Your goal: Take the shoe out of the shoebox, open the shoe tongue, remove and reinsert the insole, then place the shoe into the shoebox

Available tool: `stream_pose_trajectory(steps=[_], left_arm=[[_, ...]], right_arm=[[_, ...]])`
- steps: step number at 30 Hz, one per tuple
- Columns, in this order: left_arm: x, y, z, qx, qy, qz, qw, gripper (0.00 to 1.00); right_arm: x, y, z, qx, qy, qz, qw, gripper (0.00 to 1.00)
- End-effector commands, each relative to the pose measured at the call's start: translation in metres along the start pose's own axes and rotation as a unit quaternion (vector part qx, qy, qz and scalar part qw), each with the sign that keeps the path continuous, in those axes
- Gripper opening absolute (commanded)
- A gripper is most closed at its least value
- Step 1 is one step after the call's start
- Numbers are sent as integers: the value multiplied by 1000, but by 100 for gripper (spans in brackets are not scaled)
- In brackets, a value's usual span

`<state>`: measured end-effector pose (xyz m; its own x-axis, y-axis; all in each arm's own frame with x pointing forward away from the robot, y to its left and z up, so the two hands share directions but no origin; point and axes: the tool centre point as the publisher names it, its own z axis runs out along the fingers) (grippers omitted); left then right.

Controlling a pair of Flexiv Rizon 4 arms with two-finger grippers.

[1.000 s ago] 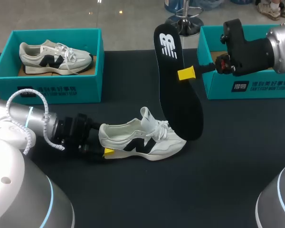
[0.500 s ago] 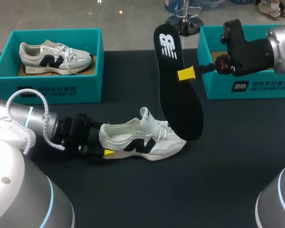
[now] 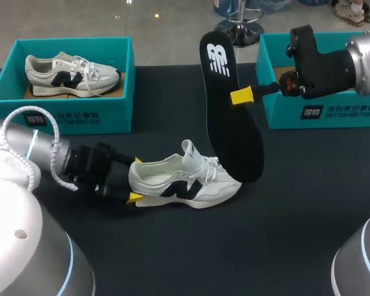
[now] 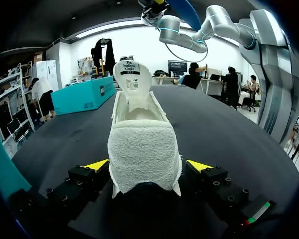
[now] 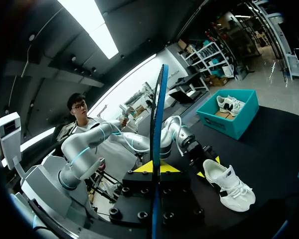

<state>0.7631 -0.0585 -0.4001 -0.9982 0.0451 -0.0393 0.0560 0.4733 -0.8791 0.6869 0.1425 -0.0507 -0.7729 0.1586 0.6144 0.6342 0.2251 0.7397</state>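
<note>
A white shoe (image 3: 185,182) with a black side mark rests on the black table, toe pointing right. Its heel (image 4: 144,154) sits between the fingers of my left gripper (image 3: 136,179), which is open, with each yellow tip (image 4: 97,165) standing a little off the heel. My right gripper (image 3: 243,96) is shut on the edge of the black insole (image 3: 231,111), holding it upright above the shoe's toe. In the right wrist view the insole (image 5: 157,124) shows edge-on between the tips, and the shoe (image 5: 229,186) lies ahead.
A teal shoebox (image 3: 68,111) at the back left holds a second white shoe (image 3: 71,74). Another teal shoebox (image 3: 320,114) stands at the back right, behind my right arm. Bare black table lies in front of the shoe.
My left gripper's fingers have spread apart off the heel, and the left arm has shifted slightly back. The shoe, the insole and the right arm have kept still.
</note>
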Motion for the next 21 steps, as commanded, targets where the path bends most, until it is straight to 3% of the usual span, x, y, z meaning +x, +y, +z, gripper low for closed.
stream_pose_trajectory(steps=[1, 15, 18, 21], left_arm=[[0, -10, -8, -49, 5, -11, 999, 100], [-11, -21, -23, -157, -7, -2, 988, 100], [-14, -24, -26, -170, -5, -7, 985, 100], [-14, -26, -27, -159, -3, -1, 987, 100]], right_arm=[[0, 0, 1, 1, -1, 1, 1000, 0], [0, 0, 1, 1, -1, 1, 1000, 0], [0, 0, 1, 1, -1, 1, 1000, 0], [0, 0, 1, 1, -1, 1, 1000, 0]])
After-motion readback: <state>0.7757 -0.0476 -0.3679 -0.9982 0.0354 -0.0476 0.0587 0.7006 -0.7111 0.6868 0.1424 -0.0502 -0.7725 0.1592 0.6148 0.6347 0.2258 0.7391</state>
